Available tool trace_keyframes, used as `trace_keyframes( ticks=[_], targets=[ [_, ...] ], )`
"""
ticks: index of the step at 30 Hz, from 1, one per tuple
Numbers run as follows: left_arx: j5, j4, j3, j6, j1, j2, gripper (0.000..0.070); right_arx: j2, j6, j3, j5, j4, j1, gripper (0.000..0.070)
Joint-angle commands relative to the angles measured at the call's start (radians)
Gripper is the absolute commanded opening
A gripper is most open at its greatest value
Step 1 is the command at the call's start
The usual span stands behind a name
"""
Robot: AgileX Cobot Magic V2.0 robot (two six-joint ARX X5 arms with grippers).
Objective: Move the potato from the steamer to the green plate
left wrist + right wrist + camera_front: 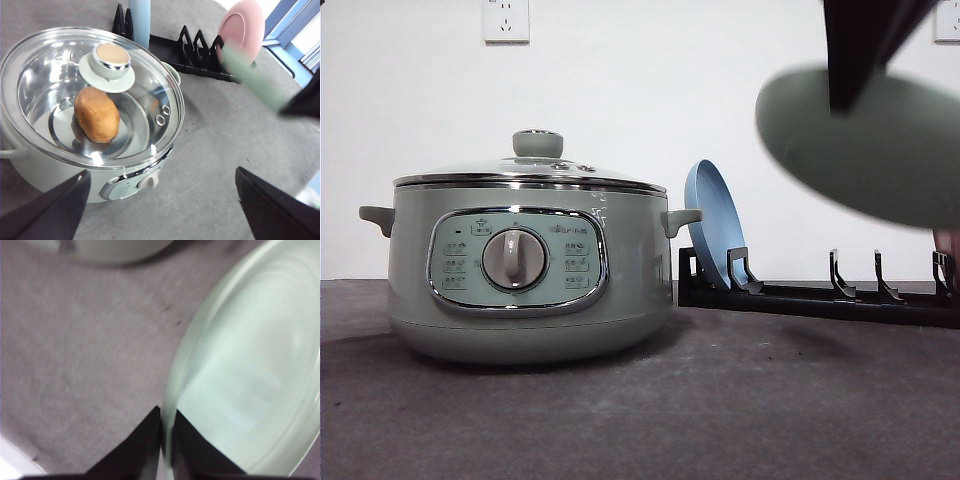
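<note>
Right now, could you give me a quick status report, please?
Right gripper shut on green plate, held in the air. Left gripper open in front of steamer. Potato inside; glass lid on, blocking access.

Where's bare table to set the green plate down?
Open grey table in front of the rack, right of the steamer; right gripper holds the green plate above it. Crowded: rack with blue plate and pink plate.
</note>
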State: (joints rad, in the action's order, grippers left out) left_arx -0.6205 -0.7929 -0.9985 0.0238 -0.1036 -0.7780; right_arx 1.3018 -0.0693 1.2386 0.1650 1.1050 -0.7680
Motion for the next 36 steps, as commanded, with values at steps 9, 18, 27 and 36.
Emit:
trace_keyframes(
  ticks=[9, 18, 27, 36],
  targets=[
    [-0.005, 0.009, -0.025, -0.013, -0.003, -0.006, 0.0595, 0.083, 0.038, -0.178, 0.047, -0.155, -0.160, 0.0004],
    [-0.005, 0.008, -0.025, -0.013, -0.003, -0.006, 0.0595, 0.265, 0.062, -0.193, 0.047, -0.186, -0.246, 0.0004],
    [-0.005, 0.008, -0.025, -0.013, -0.003, -0.006, 0.0595, 0.364, 0.099, -0.193, 0.034, -0.189, -0.268, 0.0011],
    [-0.005, 0.008, -0.025, -0.013, -0.003, -0.006, 0.0595, 0.364, 0.122, -0.192, 0.019, -0.187, -0.269, 0.0342]
  ],
)
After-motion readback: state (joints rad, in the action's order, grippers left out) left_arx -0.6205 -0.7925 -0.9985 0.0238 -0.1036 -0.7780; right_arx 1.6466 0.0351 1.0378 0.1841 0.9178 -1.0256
